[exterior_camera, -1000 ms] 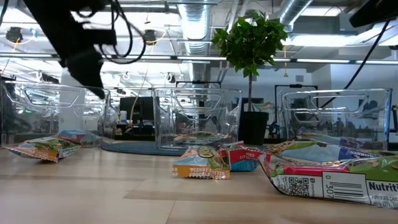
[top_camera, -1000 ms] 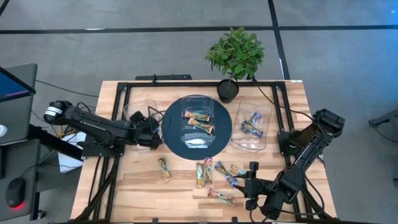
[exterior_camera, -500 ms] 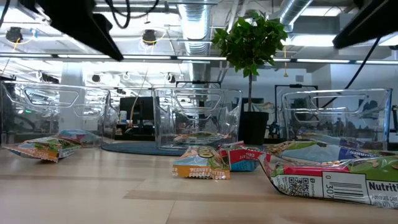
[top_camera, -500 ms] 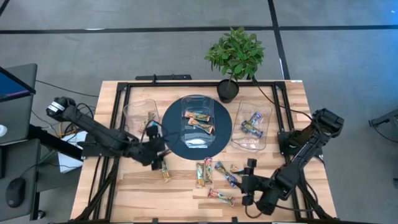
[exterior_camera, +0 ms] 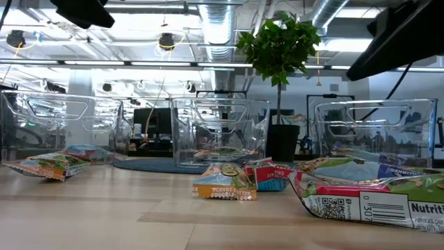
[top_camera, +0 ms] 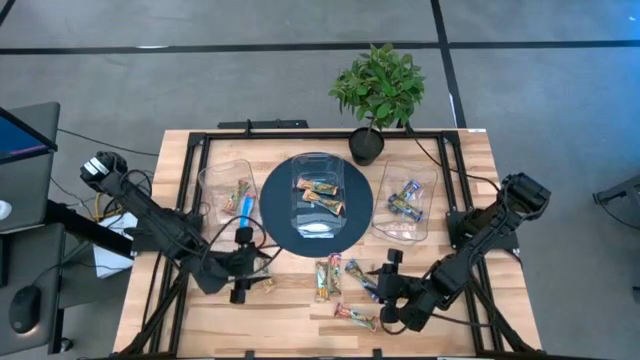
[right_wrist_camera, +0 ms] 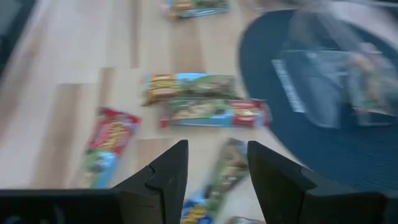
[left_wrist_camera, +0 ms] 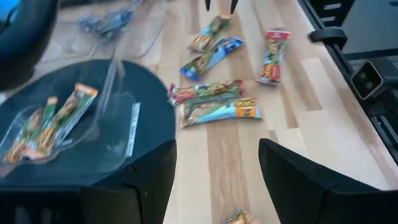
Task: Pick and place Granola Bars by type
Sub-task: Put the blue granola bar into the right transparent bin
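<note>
- The wooden table (top_camera: 470, 170) carried a black frame along its sides; its front strip lay bare of bars near the left front corner.
- A round dark mat (top_camera: 275, 215) sat mid-table with a clear tub (top_camera: 318, 200) on it; two more clear tubs flanked it, the left tub (top_camera: 228, 192) and the right tub (top_camera: 405, 205), each holding a few wrapped bars.
- A potted plant (top_camera: 378, 90) stood at the back edge.
- The loose Granola Bars (top_camera: 327, 278) lay in front of the mat. A pair lay side by side, long axes running front to back; a blue one (top_camera: 365, 282) lay slanted beside them, and one bar (top_camera: 356, 317) lay nearer the front edge.
- A single bar (top_camera: 266, 283) lay apart to the left.
- The left gripper (top_camera: 238, 291) hung just beside that single bar, fingers spread wide and empty in the left wrist view.
- The right gripper (top_camera: 391, 262) hung above the blue bar, fingers parted, nothing between them.
</note>
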